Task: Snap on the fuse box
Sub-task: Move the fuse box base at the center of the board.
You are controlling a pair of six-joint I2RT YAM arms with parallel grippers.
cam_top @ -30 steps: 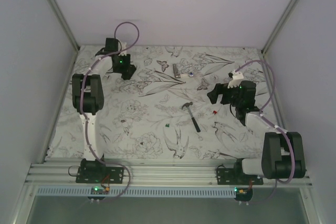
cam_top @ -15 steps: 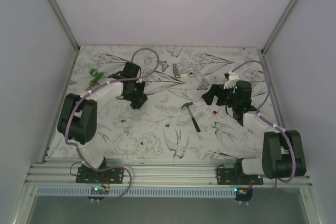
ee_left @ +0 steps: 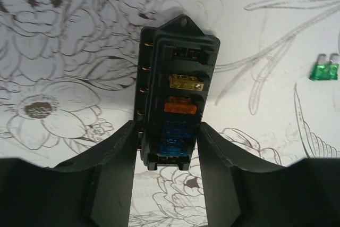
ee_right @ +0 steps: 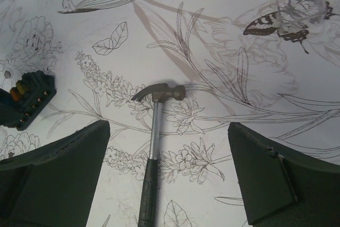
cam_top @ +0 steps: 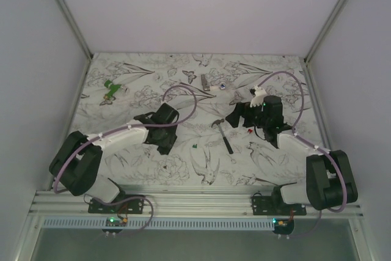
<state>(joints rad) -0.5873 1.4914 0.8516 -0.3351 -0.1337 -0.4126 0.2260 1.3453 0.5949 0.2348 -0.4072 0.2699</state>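
Nearer the desk's (cam_top: 122,151) near edge than its far edge, left of centre, the left gripper (ee_left: 167,127) is pinching the fuse box (ee_left: 178,94) by its near end, fuses facing up, probably to steady it for snapping. The right gripper (ee_right: 169,127) is hovering spread wide above the hammer (ee_right: 153,147).

The left arm (cam_top: 116,136) is folded low, its elbow out by the left edge and its forearm reaching in toward the middle. The left gripper (ee_left: 167,127) points downward, jaws pressed against both sides of the fuse box (ee_left: 179,73). The right arm (cam_top: 298,141) stretches in from the right, and the right gripper (ee_right: 167,126) hangs with jaws spread wide, gripping nothing.
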